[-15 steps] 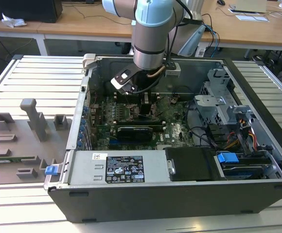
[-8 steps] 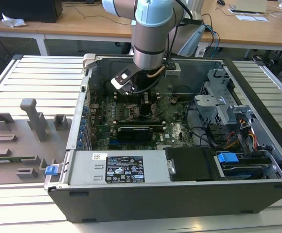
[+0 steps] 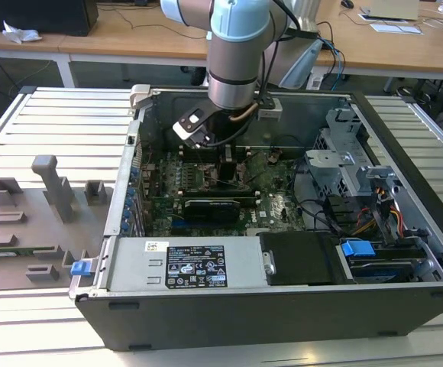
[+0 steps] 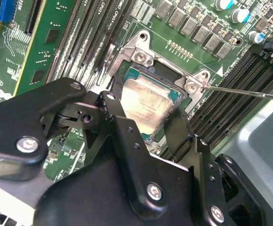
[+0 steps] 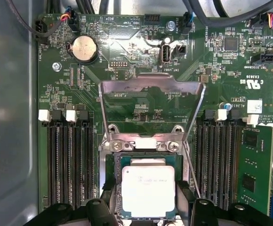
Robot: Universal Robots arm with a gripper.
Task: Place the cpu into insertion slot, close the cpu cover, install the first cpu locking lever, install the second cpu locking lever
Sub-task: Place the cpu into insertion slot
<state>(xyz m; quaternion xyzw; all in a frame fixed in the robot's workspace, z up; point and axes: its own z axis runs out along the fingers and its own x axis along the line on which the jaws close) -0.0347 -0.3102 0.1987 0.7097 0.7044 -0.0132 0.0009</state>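
Observation:
The cpu [image 5: 148, 188], a pale silver square, lies flat in the insertion slot [image 5: 141, 145] on the green motherboard [image 3: 275, 191]. My gripper [image 5: 148, 205] straddles the chip, its black fingers [image 5: 109, 200] open beside two opposite edges. In the second wrist view the cpu [image 4: 146, 106] sits between the same fingers [image 4: 176, 127] of the gripper [image 4: 143, 117], inside the slot's metal rim [image 4: 143, 55]. The cpu cover [image 5: 150, 84] stands open, tilted up off its hinge away from the chip. A thin wire locking lever [image 4: 244, 91] sticks out beside the socket. In the exterior view my gripper [image 3: 229, 170] hangs low inside the case.
Black memory slots [image 5: 68, 160] flank the socket on both sides. A coin battery [image 5: 84, 48] lies beyond the cover. The power supply [image 3: 183, 264], drive cage [image 3: 344, 153] and cables crowd the case. A grey fixture board [image 3: 30, 222] lies at the exterior view's left.

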